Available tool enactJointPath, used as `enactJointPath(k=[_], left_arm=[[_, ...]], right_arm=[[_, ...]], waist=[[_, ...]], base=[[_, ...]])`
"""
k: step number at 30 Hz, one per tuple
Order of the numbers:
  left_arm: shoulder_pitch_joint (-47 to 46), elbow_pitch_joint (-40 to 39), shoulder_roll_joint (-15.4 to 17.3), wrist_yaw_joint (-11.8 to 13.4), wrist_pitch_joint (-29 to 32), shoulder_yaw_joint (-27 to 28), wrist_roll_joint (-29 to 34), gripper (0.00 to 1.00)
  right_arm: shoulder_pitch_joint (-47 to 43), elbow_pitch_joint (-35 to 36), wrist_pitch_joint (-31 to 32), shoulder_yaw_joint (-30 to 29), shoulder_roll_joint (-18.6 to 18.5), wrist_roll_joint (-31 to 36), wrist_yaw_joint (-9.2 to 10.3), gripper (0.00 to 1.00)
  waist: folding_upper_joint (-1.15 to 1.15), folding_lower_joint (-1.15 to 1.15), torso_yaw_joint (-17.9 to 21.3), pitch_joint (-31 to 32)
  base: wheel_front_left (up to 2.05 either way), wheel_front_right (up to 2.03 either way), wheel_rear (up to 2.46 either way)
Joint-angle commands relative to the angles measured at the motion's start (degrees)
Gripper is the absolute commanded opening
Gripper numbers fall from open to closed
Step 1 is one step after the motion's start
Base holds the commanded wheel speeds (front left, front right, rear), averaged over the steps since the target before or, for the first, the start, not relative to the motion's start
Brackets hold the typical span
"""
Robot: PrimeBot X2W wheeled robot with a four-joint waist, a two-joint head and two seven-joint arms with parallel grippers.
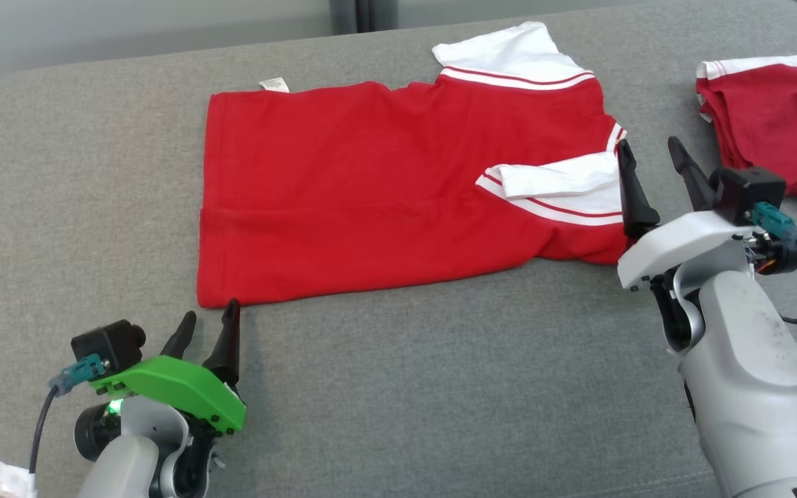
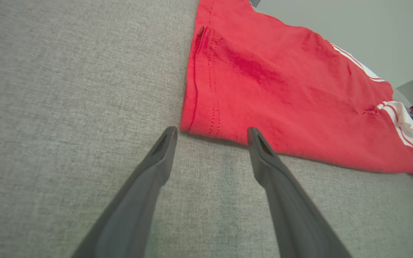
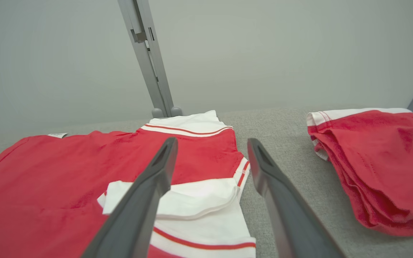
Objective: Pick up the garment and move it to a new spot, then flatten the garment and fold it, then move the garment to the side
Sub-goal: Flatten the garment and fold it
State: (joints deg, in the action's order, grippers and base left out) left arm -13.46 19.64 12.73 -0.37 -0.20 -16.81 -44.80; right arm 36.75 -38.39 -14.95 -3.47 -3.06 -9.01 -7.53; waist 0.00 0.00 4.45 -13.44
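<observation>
The red garment (image 1: 385, 187) lies flat in the middle of the grey bench (image 1: 440, 387), reaching near its far edge, with bare room along the near edge. Both claws are spread and hold nothing: the left gripper (image 1: 211, 309) at the garment's near left corner, the right gripper (image 1: 648, 142) at its white-sleeved right end. A 2nd folded garment (image 1: 772, 117) lies by the far right corner.

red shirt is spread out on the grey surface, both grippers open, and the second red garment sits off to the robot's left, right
Wrong side: in the head view the second red garment sits off to the robot's right, past the open right gripper. The red shirt is spread on the grey surface, and the left gripper is open too.
</observation>
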Motion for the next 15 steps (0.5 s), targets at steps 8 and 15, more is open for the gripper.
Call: enactJointPath(k=[8,15], left_arm=[[0.3,0.5,0.2,1.1,2.4,2.2,-3.7,1.0],[-2.1,2.7,-0.7,0.6,1.9,3.8,-6.0,0.93]], right_arm=[[-9.1,10.2,5.1,1.2,0.0,-1.7,0.09,1.0],[-13.9,13.4,10.7,1.2,0.1,-3.0,0.09,1.0]], waist=[[0.0,0.0,3.1,-0.4],[0.0,0.0,4.0,-1.2]], base=[[0.0,0.0,0.0],[0.0,0.0,0.0]])
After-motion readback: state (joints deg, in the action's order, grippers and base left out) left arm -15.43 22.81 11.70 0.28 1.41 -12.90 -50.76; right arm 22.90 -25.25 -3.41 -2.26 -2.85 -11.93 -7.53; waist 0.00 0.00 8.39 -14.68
